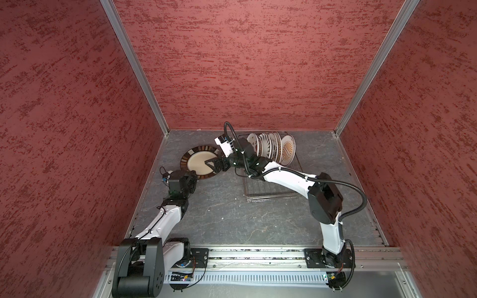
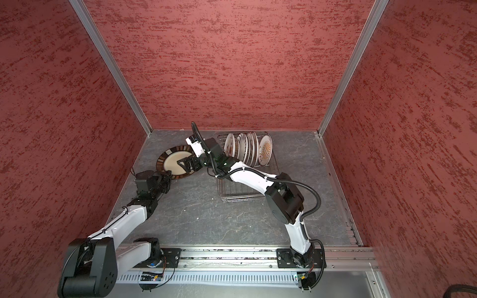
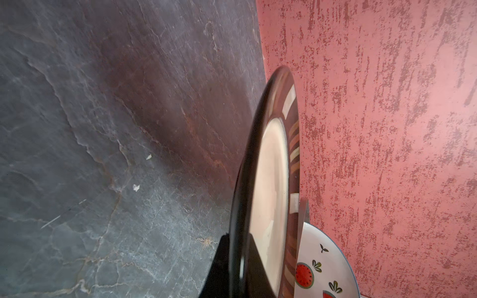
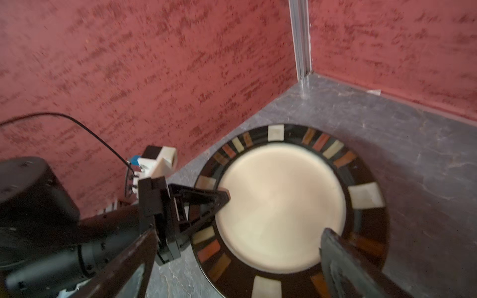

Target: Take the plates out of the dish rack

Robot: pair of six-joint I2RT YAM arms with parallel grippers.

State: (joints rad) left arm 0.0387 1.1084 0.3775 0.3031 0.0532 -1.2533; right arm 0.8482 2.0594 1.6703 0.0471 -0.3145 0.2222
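**A:** Where is the dark-rimmed plate (image 1: 198, 161) just now?

**B:** Out of the dish rack (image 1: 268, 192) and over the worktop (image 1: 227, 219). Its near rim is pinched between the left fingers (image 4: 206, 197), one on the face and the other on the underside. The cream well lies right below the right fingers (image 4: 343, 258), which stand spread wide and grasp nothing. Whether the far edge rests on the worktop, I cannot tell.

**A:** And the other plates (image 1: 271, 148)?

**B:** They stand on edge in the rack, behind the right fingers on that arm's wrist side. From the left wrist, a watermelon plate (image 3: 317, 260) shows just past the held one.

**A:** How will it handle?

**B:** I'd judge it to be glazed ceramic: stiff, fairly heavy and slick, and likely to chip or break if dropped. With a one-sided pinch at the rim, the weight levers against the fingers, so the plate could tilt or slide out.

**A:** Best hold?

**B:** Reach deep over the rim, pads flat on the face and the underside, and keep the plate low. Let it settle flat before the fingers let go
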